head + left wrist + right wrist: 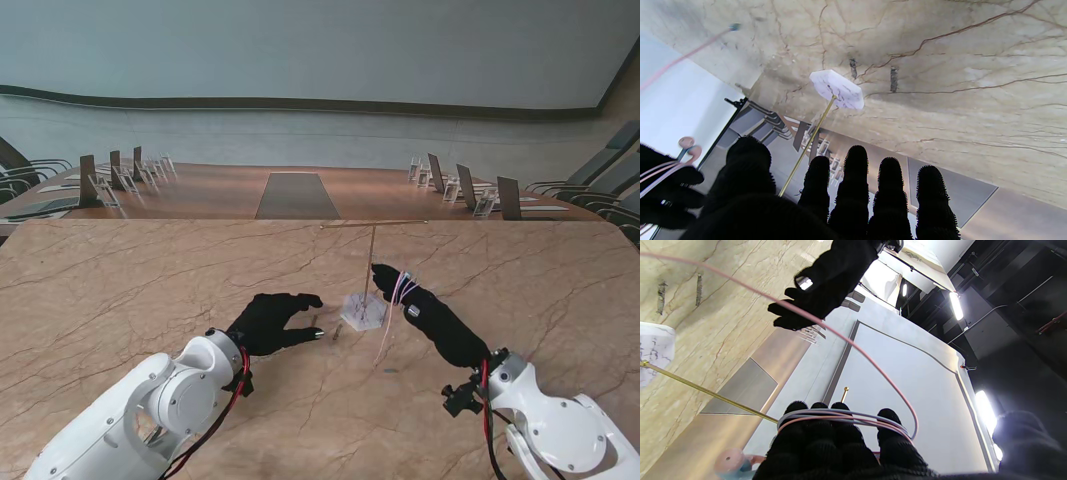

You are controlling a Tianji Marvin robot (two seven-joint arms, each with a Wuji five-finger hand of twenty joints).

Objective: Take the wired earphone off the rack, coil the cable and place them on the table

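The left hand (272,321) is hovering low over the marble table (120,290), left of the rack (366,292); its fingers (888,196) are spread apart and holding nothing. The right hand (432,318) is reaching toward the rack from the right, with the earphone cable (846,416) looped several times around its fingers (816,436). One pink cable strand is hanging down to the table. The pink earbuds (690,148) are sitting beside that hand.

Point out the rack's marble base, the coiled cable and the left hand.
rack's marble base (836,89), left wrist view, top face.
coiled cable (843,416), right wrist view, loops around the fingers.
left hand (272,320), stand view, back of hand.
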